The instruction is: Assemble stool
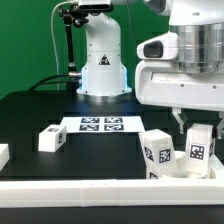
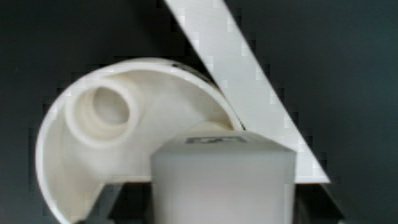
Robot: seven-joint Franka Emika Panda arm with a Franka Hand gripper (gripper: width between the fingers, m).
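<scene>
My gripper (image 1: 197, 132) is shut on a white blocky stool leg (image 1: 198, 148) with a square tag, at the exterior view's right near the front edge. In the wrist view that leg (image 2: 217, 178) fills the space between my jaws, and the gripper (image 2: 217, 208) holds it standing in the round white seat (image 2: 98, 125), whose hole shows beyond the leg. A second tagged leg (image 1: 157, 150) stands upright close to the held one. A third leg (image 1: 52, 138) lies on the black table at the exterior view's left.
The marker board (image 1: 100, 124) lies in the middle of the table before the robot base (image 1: 103, 70). A long white rail (image 1: 90, 190) edges the front and shows in the wrist view (image 2: 228, 70) beside the seat. A small white piece (image 1: 3, 155) sits at the far left edge.
</scene>
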